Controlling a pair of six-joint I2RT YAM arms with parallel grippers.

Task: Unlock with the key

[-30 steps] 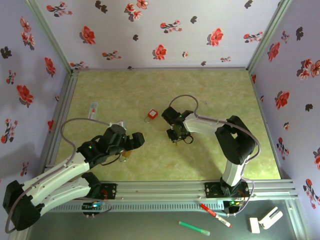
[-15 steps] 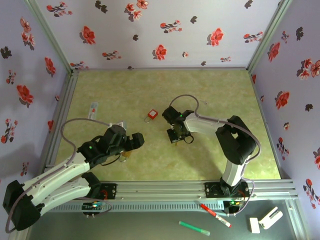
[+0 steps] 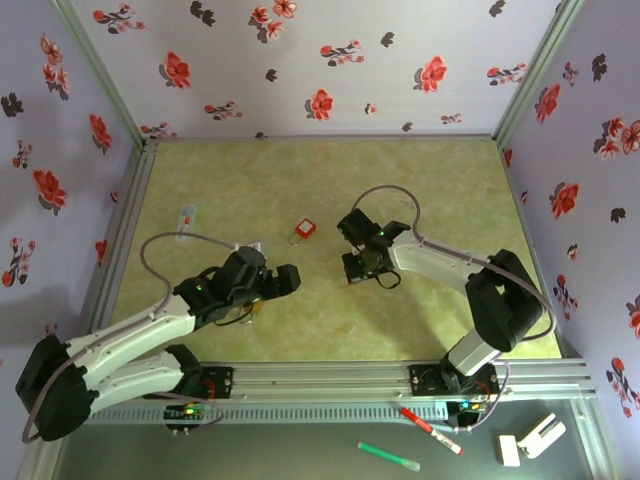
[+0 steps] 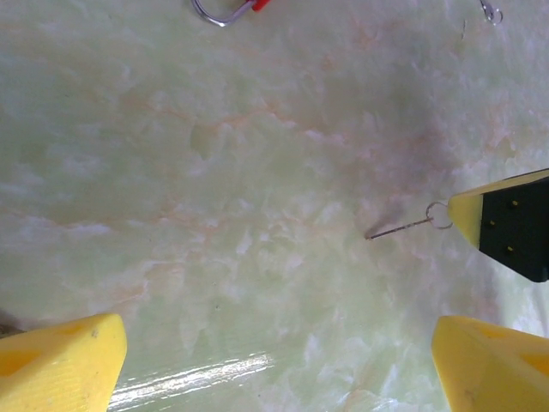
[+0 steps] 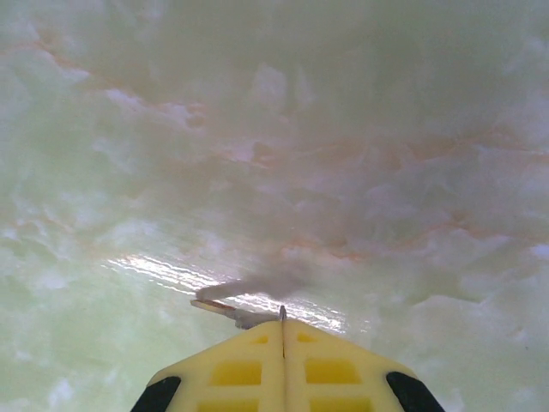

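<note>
My left gripper (image 3: 283, 279) hangs well above the surface (image 3: 220, 190), spread wide with nothing between its fingers, and it has edged a little toward the middle over the last second. Just beyond it, farther from me, lies the red padlock (image 3: 305, 229), shackle to the left, untouched. To the right of that comes the real change: my right gripper (image 5: 283, 330) has just pressed its fingers together, and the key (image 5: 227, 311) now sits pinched at their very tips, its thin metal sticking out sideways to the left, low over the surface or just touching it; I cannot tell which. That arm's elbow has also swung out to the right. I judge the pick-up as done, though the hold is shallow and could slip. What is left is carrying the key to a keyhole, with my open left gripper free to steady the lock.
</note>
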